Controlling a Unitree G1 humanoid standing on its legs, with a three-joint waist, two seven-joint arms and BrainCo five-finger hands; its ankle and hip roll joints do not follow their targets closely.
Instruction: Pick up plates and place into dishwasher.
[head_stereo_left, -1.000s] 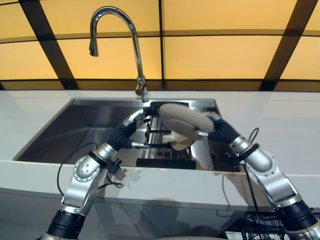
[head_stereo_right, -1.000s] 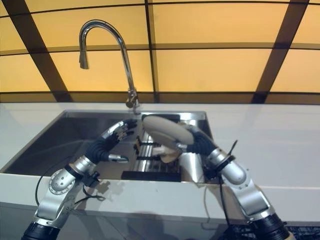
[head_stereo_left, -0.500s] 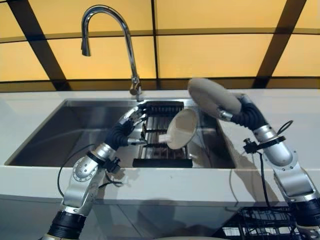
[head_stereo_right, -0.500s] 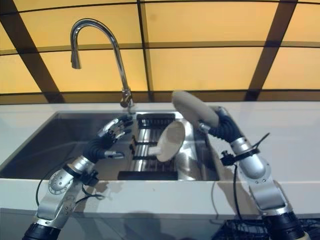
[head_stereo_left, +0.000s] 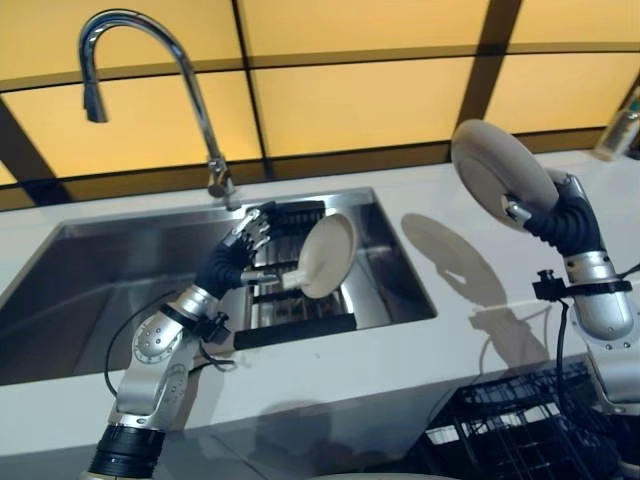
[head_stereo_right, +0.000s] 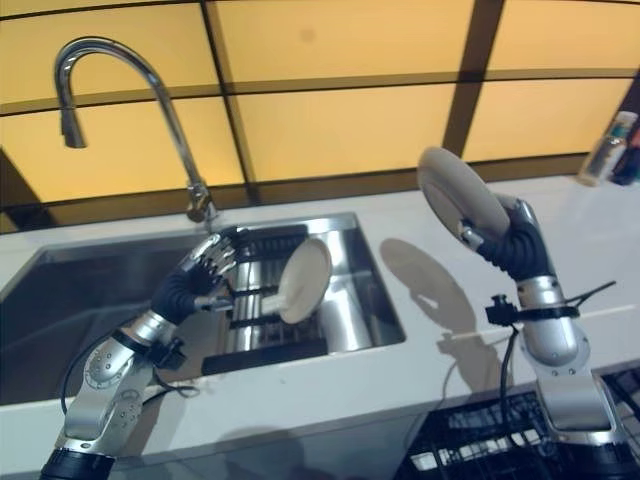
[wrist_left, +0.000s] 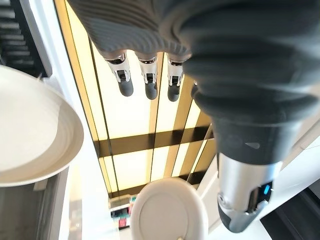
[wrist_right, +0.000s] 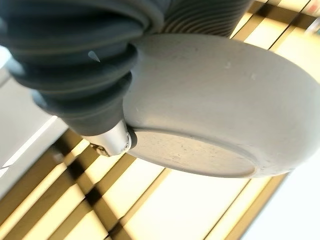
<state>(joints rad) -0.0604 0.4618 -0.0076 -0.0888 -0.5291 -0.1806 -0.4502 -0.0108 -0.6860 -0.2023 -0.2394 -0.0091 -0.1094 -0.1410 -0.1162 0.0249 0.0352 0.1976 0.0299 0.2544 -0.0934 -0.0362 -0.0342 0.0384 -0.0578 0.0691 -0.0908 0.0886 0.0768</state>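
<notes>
Right hand (head_stereo_left: 560, 205) we see clamped on a grey plate (head_stereo_left: 497, 172) above the counter (head_stereo_left: 440, 250), left hand (head_stereo_left: 243, 245) apparently relaxed over the sink (head_stereo_left: 90, 280).

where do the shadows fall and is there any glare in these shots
Left eye view: the plate held by the right hand throws a round shadow on the counter. Right eye view: bright reflections streak the sink wall and the faucet. Left wrist view: the backlit amber wall glows behind the left hand.
</notes>
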